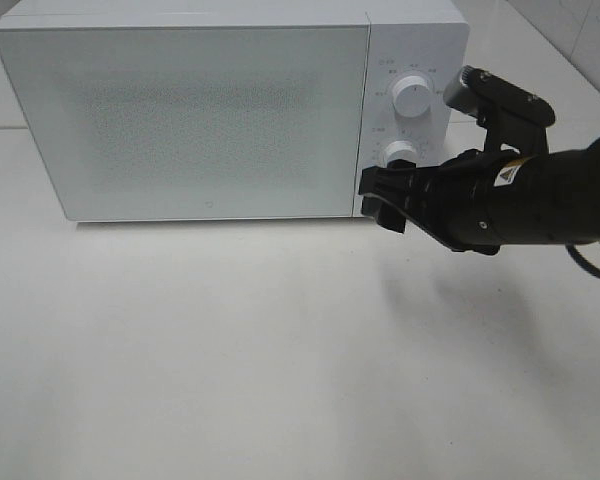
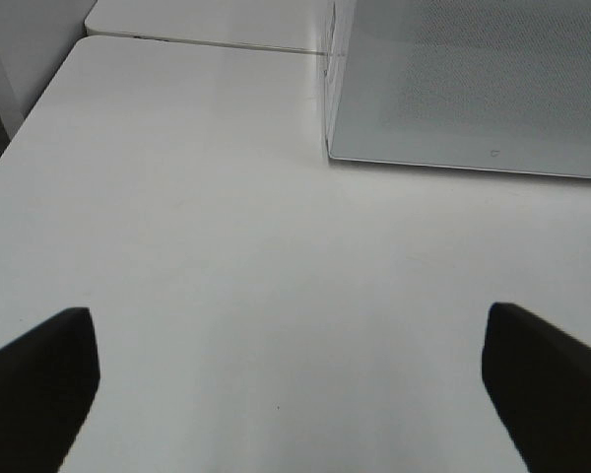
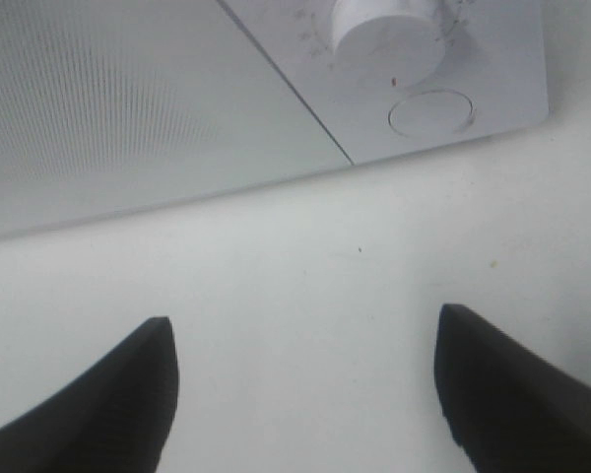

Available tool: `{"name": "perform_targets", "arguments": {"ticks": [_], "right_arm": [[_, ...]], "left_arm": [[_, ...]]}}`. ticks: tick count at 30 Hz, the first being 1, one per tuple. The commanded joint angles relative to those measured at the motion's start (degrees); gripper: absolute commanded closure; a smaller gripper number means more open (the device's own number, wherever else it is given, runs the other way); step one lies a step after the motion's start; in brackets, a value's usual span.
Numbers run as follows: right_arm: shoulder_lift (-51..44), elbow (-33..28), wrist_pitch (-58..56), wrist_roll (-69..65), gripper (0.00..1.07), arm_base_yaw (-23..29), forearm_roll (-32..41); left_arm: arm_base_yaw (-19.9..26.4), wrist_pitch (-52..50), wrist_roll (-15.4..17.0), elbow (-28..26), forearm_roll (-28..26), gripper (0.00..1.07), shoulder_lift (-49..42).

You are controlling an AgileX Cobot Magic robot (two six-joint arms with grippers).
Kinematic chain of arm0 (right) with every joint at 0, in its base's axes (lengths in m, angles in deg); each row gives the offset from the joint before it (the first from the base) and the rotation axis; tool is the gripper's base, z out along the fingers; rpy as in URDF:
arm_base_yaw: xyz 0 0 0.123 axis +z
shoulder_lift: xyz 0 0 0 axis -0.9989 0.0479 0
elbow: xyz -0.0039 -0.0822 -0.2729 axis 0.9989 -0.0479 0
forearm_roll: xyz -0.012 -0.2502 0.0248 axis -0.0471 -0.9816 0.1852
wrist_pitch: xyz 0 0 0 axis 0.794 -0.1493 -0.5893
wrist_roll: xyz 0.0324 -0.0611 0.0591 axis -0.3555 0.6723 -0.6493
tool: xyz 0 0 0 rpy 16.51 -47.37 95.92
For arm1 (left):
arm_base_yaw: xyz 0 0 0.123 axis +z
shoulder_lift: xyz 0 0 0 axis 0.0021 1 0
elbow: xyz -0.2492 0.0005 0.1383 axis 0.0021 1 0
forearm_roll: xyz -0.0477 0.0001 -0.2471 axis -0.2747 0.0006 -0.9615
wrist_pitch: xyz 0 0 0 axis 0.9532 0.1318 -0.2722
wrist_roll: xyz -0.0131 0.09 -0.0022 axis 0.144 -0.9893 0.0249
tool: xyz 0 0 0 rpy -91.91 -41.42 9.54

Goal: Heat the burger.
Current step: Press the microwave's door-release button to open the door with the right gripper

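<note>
White table [image 1: 280,380] — one closed white microwave [image 1: 210,110] on it

Grey print on microwave control panel [image 1: 430,45], illegible, yellow warning triangle [image 1: 502,176] on right arm [image 1: 555,200], possibly wordless.

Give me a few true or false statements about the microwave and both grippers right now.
1. The microwave has its door shut. True.
2. The burger sits on the table in front of the microwave. False: no burger shows in any view.
3. The right gripper is at the control panel, jaws open. True.
4. The left gripper holds a plate. False: its jaws are open and hold nothing.
5. The panel has a single knob. False: it has an upper knob and a lower knob.
</note>
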Motion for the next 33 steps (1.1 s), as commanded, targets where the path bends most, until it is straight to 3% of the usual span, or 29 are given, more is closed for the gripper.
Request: {"name": "perform_targets", "arguments": {"ticks": [1,7,15,29,33], "right_arm": [[-3.6,4.2,-19.0,14.8,0.35,-2.8,-1.1],[-6.9,8.8,-39.5,19.9,0.35,-3.0,-7.7],[-17.4,9.6,-54.1,19.2,0.35,-3.0,-13.1],[-39.6,9.2,-64.2,18.9,0.35,-3.0,-13.4],[-49.0,5.3,-64.5,18.4,0.35,-3.0,-15.5]], "left_arm": [[0.1,0.1,-0.1,0.0,-0.2,0.09,-1.1],[0.1,0.1,-0.1,0.0,-0.2,0.09,-1.1],[0.1,0.1,-0.1,0.0,-0.2,0.09,-1.1],[0.1,0.1,-0.1,0.0,-0.2,0.09,-1.1],[0.1,0.1,-0.1,0.0,-0.2,0.09,-1.1]]}}
